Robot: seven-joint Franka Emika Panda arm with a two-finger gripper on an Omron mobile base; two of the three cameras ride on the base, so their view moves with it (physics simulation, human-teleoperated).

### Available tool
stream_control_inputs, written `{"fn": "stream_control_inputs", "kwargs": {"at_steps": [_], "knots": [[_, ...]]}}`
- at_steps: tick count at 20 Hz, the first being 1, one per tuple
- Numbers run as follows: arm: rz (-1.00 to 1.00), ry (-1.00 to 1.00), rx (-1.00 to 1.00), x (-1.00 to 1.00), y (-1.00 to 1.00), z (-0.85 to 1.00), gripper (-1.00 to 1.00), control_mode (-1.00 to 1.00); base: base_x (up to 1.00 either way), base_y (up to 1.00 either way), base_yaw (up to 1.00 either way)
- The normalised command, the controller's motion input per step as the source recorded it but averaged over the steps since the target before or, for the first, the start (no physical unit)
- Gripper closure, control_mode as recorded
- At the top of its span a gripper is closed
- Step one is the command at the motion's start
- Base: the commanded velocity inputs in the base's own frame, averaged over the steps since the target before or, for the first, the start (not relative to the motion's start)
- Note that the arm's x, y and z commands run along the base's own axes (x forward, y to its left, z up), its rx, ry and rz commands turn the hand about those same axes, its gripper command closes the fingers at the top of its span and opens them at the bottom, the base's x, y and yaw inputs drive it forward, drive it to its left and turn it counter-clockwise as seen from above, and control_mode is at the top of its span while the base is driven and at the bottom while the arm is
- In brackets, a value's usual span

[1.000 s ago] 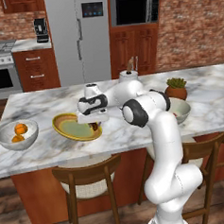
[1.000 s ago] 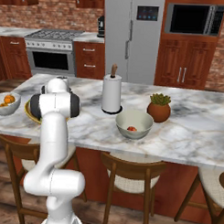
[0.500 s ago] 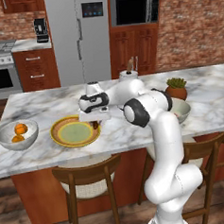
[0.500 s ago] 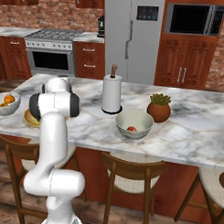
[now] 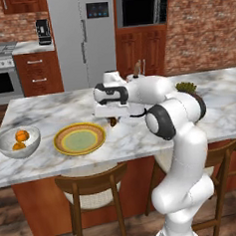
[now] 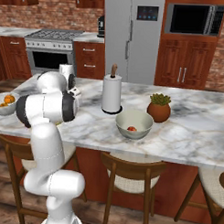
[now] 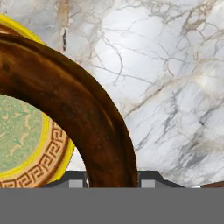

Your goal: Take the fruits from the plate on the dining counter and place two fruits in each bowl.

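One dark brownish fruit (image 7: 83,118) sits clamped in the gripper (image 5: 113,121)

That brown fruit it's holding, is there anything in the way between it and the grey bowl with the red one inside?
Nothing visible blocks it. The brown fruit hangs in the fingers just right of the plate. The grey bowl lies further right, across bare marble; the paper towel roll stands behind that path.

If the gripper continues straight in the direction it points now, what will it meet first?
The gripper, shut on the dark brownish fruit, points down. Straight on it would probably meet the dining counter just beside the plate, though depth is hard to judge.
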Motion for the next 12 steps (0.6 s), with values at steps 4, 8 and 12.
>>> {"fn": "stream_control_inputs", "kwargs": {"at_steps": [4,8,12], "knots": [[-0.11,0.00,0.00,-0.56,-0.91,0.29,1.00,-1.00,0.00,0.00,0.00],[-0.10,0.00,0.00,-0.54,-0.96,0.18,1.00,-1.00,0.00,0.00,0.00],[-0.11,0.00,-0.02,-0.34,-0.79,0.10,1.00,-1.00,0.00,0.00,0.00]]}}
